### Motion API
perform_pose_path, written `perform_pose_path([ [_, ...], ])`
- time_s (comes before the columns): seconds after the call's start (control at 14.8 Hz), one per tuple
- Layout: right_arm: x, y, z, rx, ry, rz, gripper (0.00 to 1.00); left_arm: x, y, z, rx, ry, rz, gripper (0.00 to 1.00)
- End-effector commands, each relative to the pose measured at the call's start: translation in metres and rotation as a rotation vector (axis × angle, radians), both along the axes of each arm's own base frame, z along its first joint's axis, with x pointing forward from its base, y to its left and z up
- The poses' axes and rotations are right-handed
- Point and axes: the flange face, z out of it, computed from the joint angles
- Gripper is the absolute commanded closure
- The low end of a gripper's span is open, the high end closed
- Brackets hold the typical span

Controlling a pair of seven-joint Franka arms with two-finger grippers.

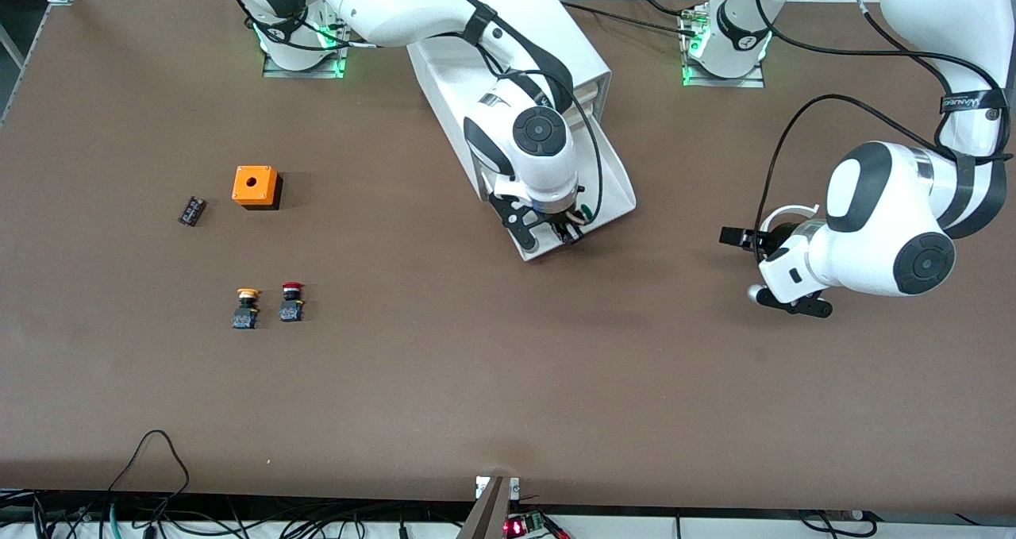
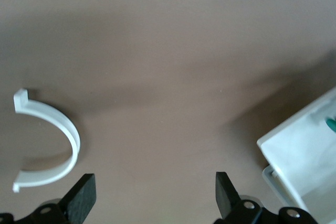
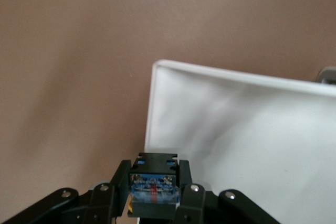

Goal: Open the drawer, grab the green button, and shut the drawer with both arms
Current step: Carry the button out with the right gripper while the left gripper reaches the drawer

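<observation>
The white cabinet [image 1: 508, 55] lies at the table's middle, near the arms' bases, with one drawer [image 1: 615, 186] pulled out toward the front camera. My right gripper [image 1: 552, 233] is over the drawer's front end. In the right wrist view it [image 3: 156, 192] is shut on the button's black-and-blue block body [image 3: 156, 182], above the white drawer tray [image 3: 236, 129]; the cap is hidden underneath. A bit of green [image 1: 585, 212] shows beside its fingers. My left gripper [image 1: 754, 269] is open and empty over bare table toward the left arm's end, also seen in its own wrist view [image 2: 155, 195].
An orange box [image 1: 255, 186], a small black part [image 1: 191, 210], a yellow-capped button [image 1: 247, 307] and a red-capped button [image 1: 291, 301] sit toward the right arm's end. A white curved plastic piece [image 2: 58, 140] shows by the left gripper. The drawer's corner [image 2: 299, 150] shows in the left wrist view.
</observation>
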Motion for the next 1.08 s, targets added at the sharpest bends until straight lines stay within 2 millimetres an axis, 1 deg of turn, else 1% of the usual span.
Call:
perform_pose_path([
  [0.0, 0.02, -0.019, 0.032, -0.011, -0.028, 0.067, 1.0, 0.007, -0.015, 0.008, 0.08, -0.035, 0.119, 0.0],
  [0.14, 0.037, -0.037, 0.048, -0.005, -0.047, 0.128, 1.0, 0.009, -0.031, -0.001, 0.089, -0.072, 0.171, 0.0],
  [0.34, 0.064, -0.066, 0.059, 0.004, -0.064, 0.196, 1.0, 0.001, -0.074, -0.037, 0.144, -0.069, 0.294, 0.0],
  [0.47, 0.077, -0.087, 0.056, -0.02, -0.043, 0.278, 1.0, -0.01, -0.102, -0.06, 0.157, -0.094, 0.34, 0.0],
  [0.61, 0.089, -0.109, 0.062, -0.037, -0.033, 0.363, 1.0, -0.027, -0.135, -0.079, 0.175, -0.117, 0.385, 0.0],
  [0.68, 0.097, -0.123, 0.061, -0.048, -0.019, 0.396, 1.0, -0.035, -0.149, -0.09, 0.179, -0.126, 0.404, 0.0],
  [0.81, 0.109, -0.15, 0.058, -0.065, 0.02, 0.477, 1.0, -0.043, -0.169, -0.102, 0.184, -0.136, 0.428, 0.0],
  [1.01, 0.128, -0.193, 0.056, -0.078, 0.061, 0.589, 1.0, -0.055, -0.193, -0.115, 0.198, -0.134, 0.446, 0.0],
])
